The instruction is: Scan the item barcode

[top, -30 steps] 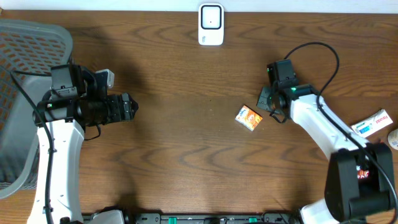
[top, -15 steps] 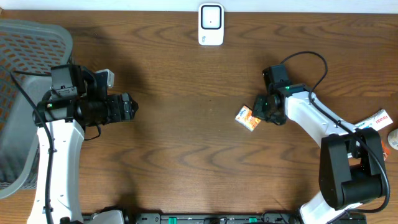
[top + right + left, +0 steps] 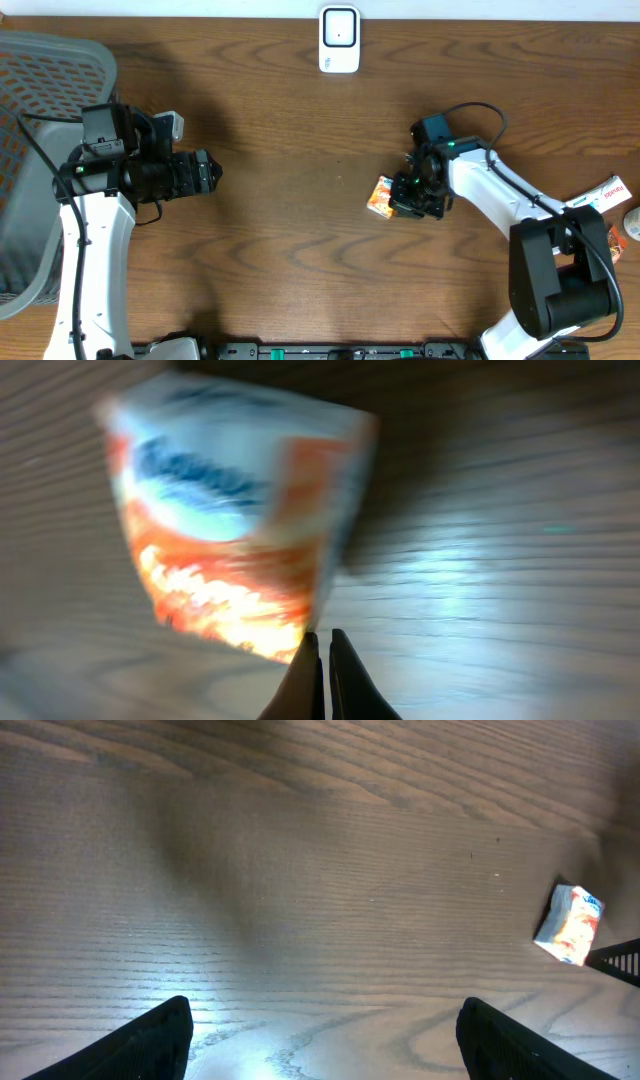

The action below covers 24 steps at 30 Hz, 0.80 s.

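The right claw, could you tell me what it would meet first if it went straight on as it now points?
The orange-and-white packet: it lies directly ahead of the shut right claw, apparently touching, though blur hides the exact gap.

Overhead view filled by dark brown wood-grain surface. Along far edge: pale strip, wall or not, cannot tell. At left edge, over far left corner: grey mesh piece. Along near edge: black rail. Soft shadow across far left part. Both wrist views show bright glare patches on grain.
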Tool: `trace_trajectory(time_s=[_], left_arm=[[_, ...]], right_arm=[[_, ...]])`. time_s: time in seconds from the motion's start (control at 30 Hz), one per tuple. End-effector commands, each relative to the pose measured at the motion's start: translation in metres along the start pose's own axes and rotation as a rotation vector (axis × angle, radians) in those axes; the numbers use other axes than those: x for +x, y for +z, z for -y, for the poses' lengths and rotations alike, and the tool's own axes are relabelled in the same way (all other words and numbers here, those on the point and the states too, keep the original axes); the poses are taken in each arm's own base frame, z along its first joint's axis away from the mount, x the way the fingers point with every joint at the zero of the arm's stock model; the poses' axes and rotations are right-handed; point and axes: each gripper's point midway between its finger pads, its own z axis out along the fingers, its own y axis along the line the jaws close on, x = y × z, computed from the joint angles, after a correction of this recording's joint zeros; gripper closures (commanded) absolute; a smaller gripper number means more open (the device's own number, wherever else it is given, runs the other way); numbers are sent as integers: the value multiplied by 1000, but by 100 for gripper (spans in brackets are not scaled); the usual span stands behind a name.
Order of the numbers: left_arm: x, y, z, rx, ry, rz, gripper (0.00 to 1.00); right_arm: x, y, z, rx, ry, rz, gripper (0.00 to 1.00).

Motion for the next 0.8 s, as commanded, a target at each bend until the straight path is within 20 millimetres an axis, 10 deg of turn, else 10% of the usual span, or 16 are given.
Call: trace_trajectory(time_s=[0.0, 0.57, 0.67, 0.77], left_arm=[[-4, -2, 0, -9, 21, 7, 15], [-4, -2, 0, -9, 21, 7, 15], [-4, -2, 0, -9, 21, 7, 15], [-4, -2, 0, -9, 21, 7, 15]], right_arm=[[11, 6, -20, -68, -20, -42, 99], [-70, -7, -97, -154, -262, 444, 98], [-71, -8, -97, -157, -261, 448, 37], [-66, -6, -92, -141, -256, 422, 1]])
